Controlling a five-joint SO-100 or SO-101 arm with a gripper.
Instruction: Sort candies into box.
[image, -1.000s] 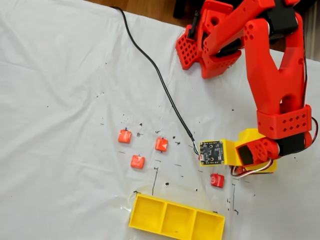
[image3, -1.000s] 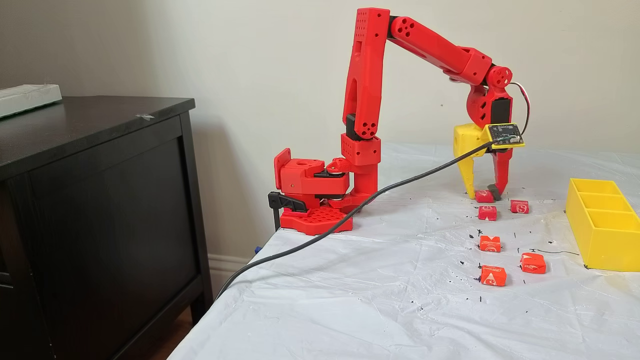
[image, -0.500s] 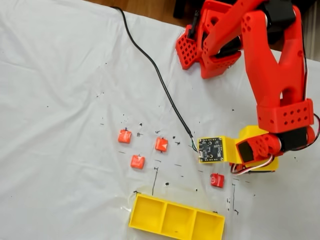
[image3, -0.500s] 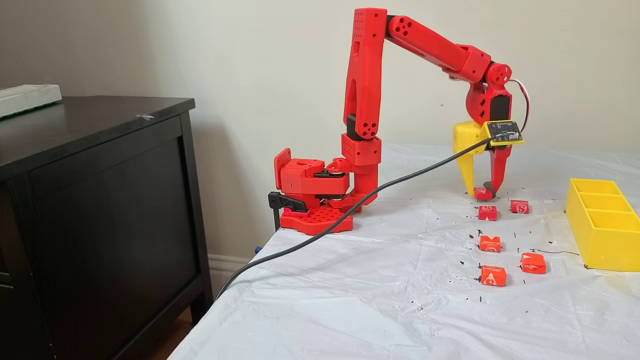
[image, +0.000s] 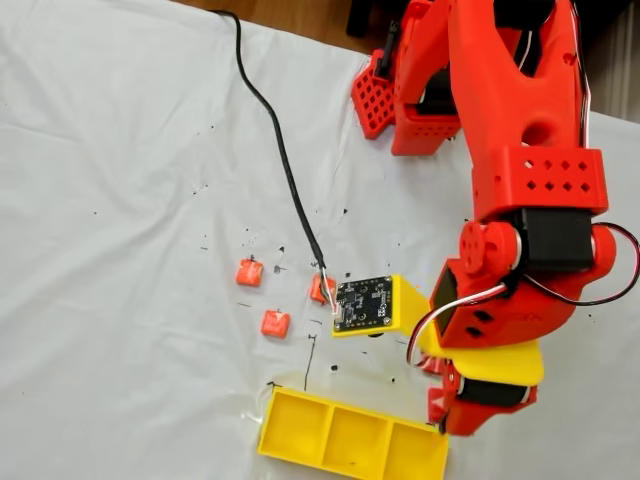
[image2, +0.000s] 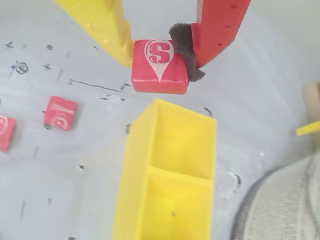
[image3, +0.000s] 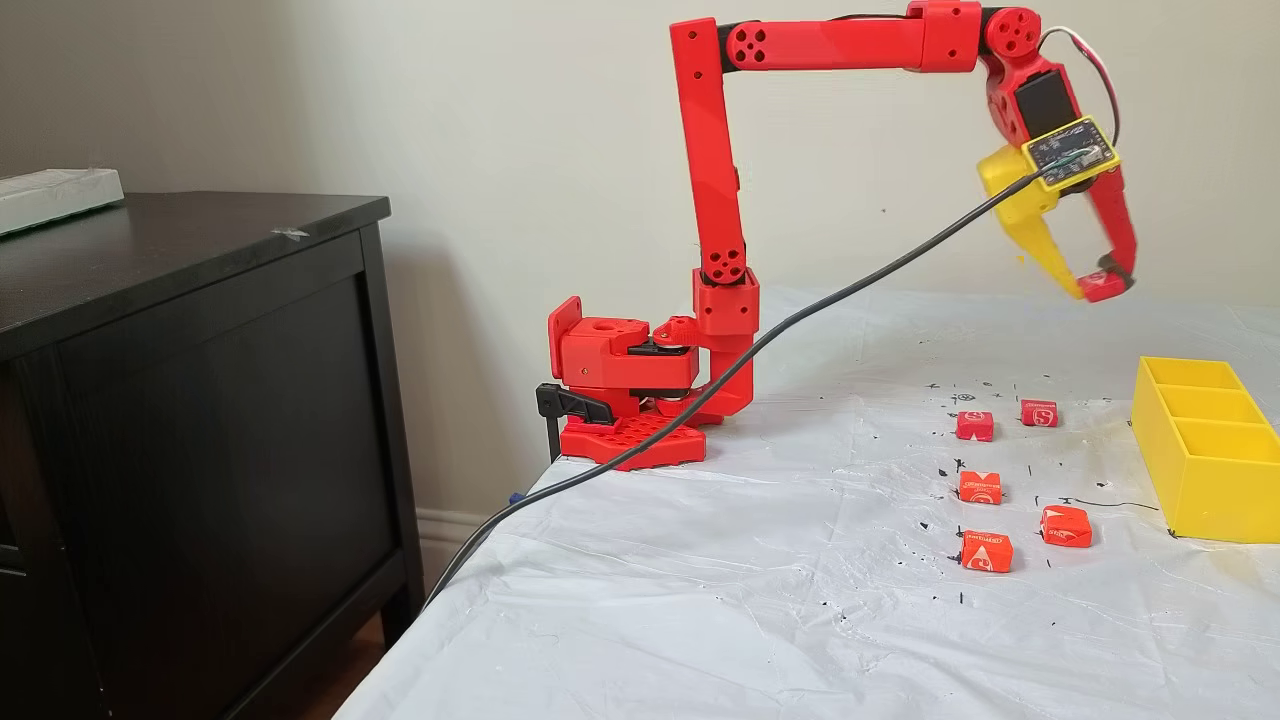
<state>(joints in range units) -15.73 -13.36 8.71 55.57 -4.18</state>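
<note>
Since the earlier frames, our arm has risen from the surface (image3: 760, 600) and swung toward the box (image3: 1205, 450), carrying off the deep red candy (image2: 159, 66) it was closing on half a second ago. In the side fixed view we see the end effector (image3: 1098, 285) high at the upper right of the frame, well above the surface. In the wrist view it is clamped on that candy at the top centre, the yellow finger (image2: 102, 27) against its left side and the red finger (image2: 217, 27) with its dark pad against the right; the white S marking faces the camera. The box (image2: 167, 185) lies just below it in that view, its compartments open upward. Five candies lie on the surface in the side fixed view: two deep red ones (image3: 974, 425) (image3: 1039, 413) nearer the arm's base, and three orange-red ones (image3: 980, 487) (image3: 1066, 526) (image3: 987, 551) toward the lower right. The black cable (image3: 800, 325) hangs from the circuit board (image3: 1072, 156).
</note>
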